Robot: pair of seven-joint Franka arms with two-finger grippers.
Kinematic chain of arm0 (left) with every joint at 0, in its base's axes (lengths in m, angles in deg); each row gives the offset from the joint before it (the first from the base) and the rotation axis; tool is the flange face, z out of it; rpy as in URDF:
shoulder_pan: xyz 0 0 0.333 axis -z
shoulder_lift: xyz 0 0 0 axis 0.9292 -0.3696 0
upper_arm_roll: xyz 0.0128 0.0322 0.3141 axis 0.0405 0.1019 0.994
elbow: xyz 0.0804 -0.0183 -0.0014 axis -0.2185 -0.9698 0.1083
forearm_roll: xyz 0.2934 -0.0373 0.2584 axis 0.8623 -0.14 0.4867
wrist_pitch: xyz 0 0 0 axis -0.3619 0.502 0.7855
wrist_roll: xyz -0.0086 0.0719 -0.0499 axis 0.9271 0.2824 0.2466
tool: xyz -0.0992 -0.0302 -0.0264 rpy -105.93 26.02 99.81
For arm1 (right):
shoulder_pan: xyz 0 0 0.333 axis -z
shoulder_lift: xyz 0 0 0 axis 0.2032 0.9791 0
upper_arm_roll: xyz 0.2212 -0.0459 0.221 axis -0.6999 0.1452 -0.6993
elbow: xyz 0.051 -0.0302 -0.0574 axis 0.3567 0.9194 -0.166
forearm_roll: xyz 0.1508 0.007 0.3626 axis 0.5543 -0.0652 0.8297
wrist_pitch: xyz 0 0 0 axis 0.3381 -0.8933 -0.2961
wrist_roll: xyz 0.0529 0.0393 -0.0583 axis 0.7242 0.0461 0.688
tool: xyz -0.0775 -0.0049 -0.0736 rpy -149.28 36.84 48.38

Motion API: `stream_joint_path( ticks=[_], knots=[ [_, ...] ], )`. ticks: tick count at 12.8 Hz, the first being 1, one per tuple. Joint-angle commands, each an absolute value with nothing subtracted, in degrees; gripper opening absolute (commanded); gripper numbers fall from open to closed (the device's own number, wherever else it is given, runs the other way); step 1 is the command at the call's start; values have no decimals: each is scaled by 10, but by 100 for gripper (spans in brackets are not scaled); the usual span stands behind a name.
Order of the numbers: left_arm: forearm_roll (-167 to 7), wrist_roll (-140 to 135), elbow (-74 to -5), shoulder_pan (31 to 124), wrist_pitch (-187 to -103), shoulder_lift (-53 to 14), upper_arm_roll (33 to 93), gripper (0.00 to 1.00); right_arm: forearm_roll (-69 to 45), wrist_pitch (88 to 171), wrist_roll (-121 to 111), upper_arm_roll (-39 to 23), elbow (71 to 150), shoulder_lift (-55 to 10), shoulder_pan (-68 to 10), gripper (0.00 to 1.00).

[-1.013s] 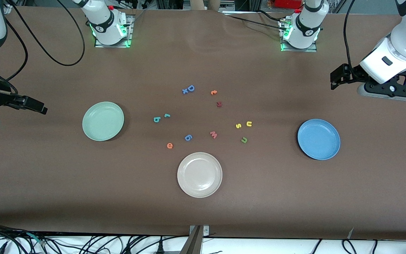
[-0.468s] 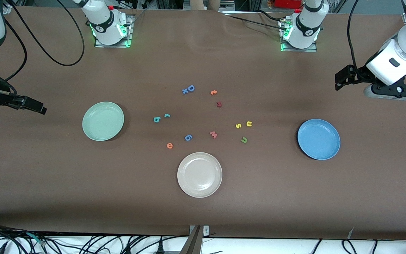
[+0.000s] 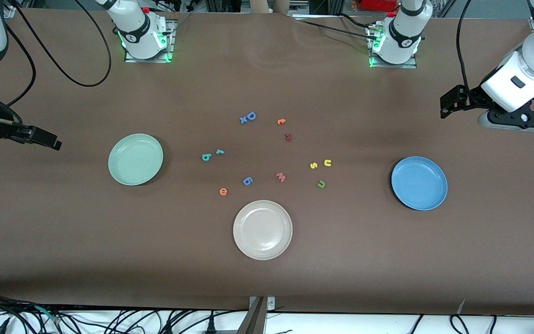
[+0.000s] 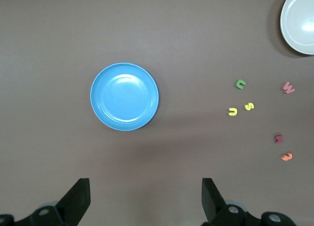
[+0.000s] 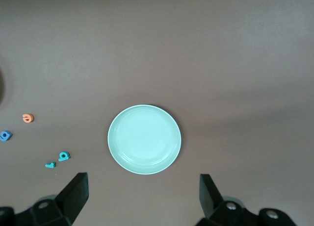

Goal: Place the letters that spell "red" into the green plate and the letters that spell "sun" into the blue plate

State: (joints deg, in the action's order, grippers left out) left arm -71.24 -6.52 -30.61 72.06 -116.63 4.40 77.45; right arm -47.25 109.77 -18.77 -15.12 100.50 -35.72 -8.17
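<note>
The left pincer hangs wide open with nothing in it, up over the left arm's end of the counter; the right pincer hangs over the other end, just as wide and just as bare. The green plate sits toward the right arm's end and the blue plate toward the left arm's, neither holding anything. Between them the letters lie loose: teal d and r side by side, orange e nearer the front camera; yellow s beside yellow u, olive n just nearer.
</note>
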Motion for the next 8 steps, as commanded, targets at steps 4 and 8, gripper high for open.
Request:
stream_joint_path(
  ticks=[4,8],
  knots=[
    [-729,-62,-312,718,-1162,51,774,100,-469,1087,-186,-151,1014,-366,-79,100],
    [-729,-62,-311,718,-1162,51,774,100,-470,1081,-188,-150,1014,-366,-79,100]
  ],
)
